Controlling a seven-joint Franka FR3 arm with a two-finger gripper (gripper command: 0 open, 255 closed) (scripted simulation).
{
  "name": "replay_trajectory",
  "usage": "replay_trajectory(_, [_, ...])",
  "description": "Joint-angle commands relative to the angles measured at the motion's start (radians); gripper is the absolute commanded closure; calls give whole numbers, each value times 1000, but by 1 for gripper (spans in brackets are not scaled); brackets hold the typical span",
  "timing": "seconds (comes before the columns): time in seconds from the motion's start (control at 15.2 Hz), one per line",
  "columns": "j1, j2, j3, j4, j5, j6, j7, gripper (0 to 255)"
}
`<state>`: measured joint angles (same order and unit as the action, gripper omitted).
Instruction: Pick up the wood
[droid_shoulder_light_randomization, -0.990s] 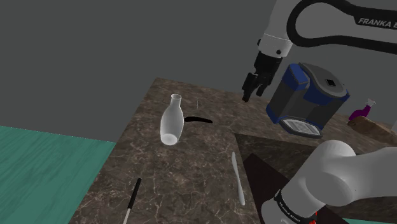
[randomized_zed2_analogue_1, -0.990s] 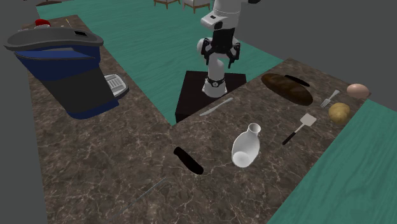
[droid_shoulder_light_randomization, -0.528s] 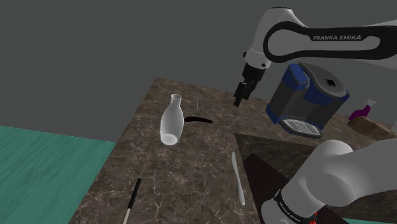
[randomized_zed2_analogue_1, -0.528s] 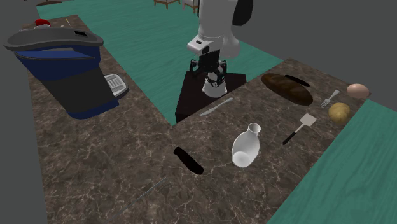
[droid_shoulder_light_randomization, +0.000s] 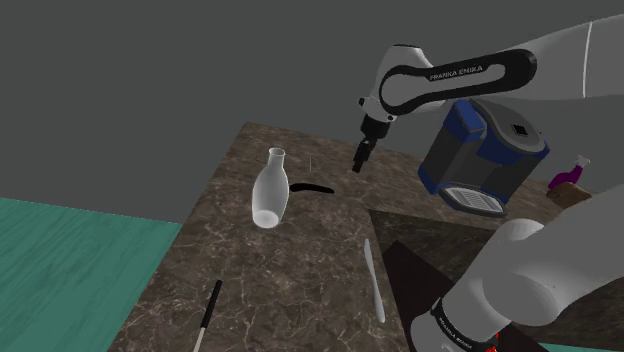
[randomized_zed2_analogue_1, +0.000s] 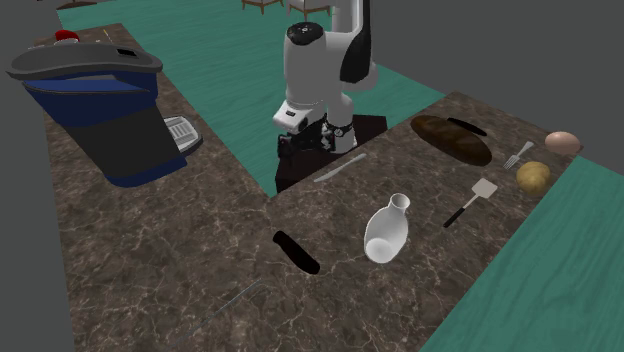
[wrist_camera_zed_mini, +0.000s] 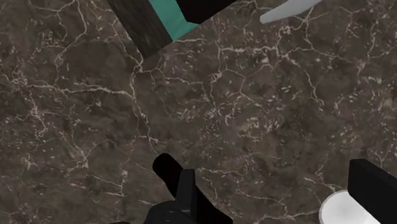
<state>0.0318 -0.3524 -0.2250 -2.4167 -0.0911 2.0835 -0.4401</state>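
The wood (droid_shoulder_light_randomization: 316, 187), a dark stick, lies flat on the surface (droid_shoulder_light_randomization: 300, 265) just beside the white bottle (droid_shoulder_light_randomization: 269, 190), its long axis pointing away from the bottle. The jaws hang spread and empty above the stick's end far from the bottle, not yet centred over it.

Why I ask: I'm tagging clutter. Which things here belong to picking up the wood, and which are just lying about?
Belongs to the job: the black stick, seemingly the wood; the open end effector hovering near it.
Just lying about: white bottle, knife, spatula, fork, blue machine, brown oblong lump.
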Motion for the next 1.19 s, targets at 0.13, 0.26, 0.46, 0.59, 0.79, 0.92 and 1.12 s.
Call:
replay_trajectory(0.13, [25, 157, -46, 52, 41, 103, -156, 0])
replay_trajectory(0.26, [34, 242, -62, 91, 74, 143, -239, 0])
replay_trajectory(0.46, [40, 370, -74, 162, 134, 191, -366, 0])
replay_trajectory(0.59, [36, 455, -71, 216, 176, 214, -448, 0])
replay_trajectory(0.79, [20, 580, -53, 306, 234, 237, -563, 0])
replay_trajectory(0.92, [5, 662, -34, 372, 265, 245, -631, 0])
replay_trajectory(1.12, [-12, 741, -12, 432, 290, 259, -688, 0])
